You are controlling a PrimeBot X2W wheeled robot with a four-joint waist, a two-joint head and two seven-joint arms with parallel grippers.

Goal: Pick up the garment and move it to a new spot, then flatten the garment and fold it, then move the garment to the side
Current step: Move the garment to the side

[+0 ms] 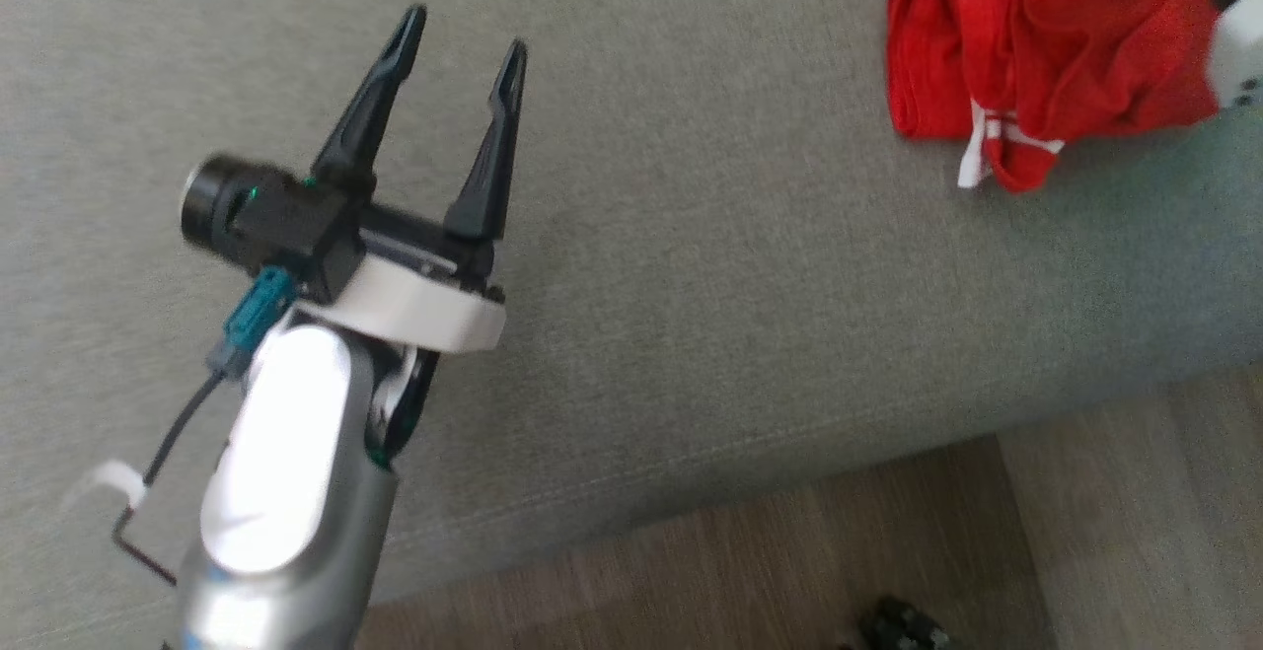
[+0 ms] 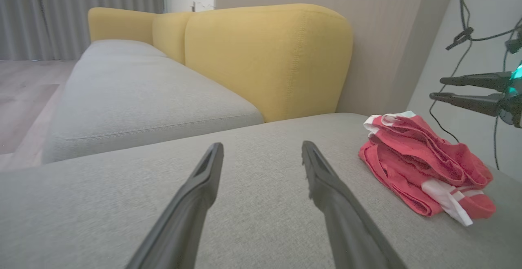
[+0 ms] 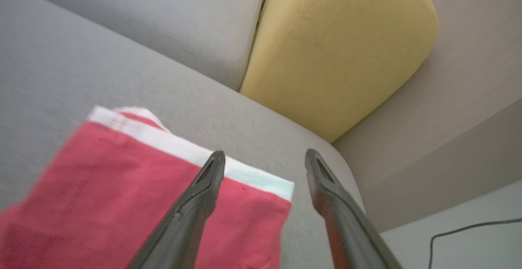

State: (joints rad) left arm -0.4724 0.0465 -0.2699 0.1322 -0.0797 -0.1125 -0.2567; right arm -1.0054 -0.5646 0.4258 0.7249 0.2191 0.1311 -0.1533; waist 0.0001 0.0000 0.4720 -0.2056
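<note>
Red garment — upper part beyond frame; blurry

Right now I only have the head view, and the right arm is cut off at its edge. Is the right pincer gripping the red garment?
Observer: No. Its wrist view shows the right pincer open, with the garment lying on the cushion beneath.
Operator: Is it touching the cloth?
Observer: No. The left wrist view shows it hanging above the garment, clear of it.
Operator: What's beyond the garment?
Observer: A yellow backrest rises at the cushion's far edge.
</note>
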